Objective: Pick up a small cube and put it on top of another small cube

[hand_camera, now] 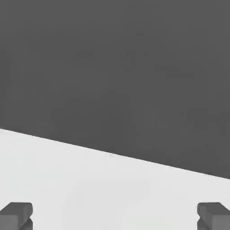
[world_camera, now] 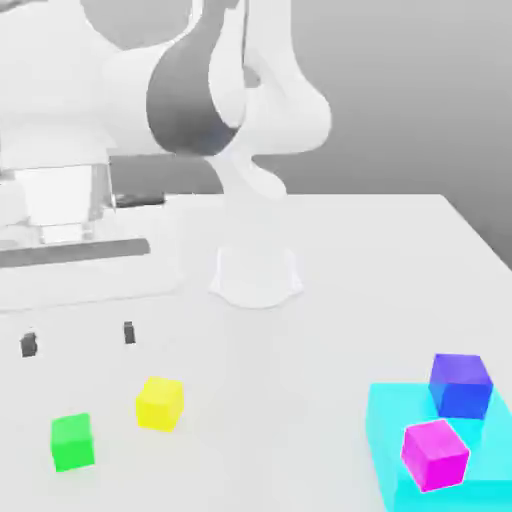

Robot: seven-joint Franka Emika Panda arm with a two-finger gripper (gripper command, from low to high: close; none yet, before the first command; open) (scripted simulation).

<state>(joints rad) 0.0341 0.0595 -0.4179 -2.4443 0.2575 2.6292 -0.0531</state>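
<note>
From the exterior view, the small bright green cube (world_camera: 73,442) sits on the white table (world_camera: 300,360), just beside a small yellow cube (world_camera: 160,403), well apart from the flat cyan block (world_camera: 395,440) carrying purple and magenta cubes. In the hand view, the dark fingers (hand_camera: 17,214) stand spread wide, holding nothing.

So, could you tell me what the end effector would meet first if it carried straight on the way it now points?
Most likely just the bare white table. The end effector is open with nothing between its fingers, and the hand view shows only tabletop and grey background ahead. The green cube and yellow cube seem off that line, though depth is unclear.
</note>
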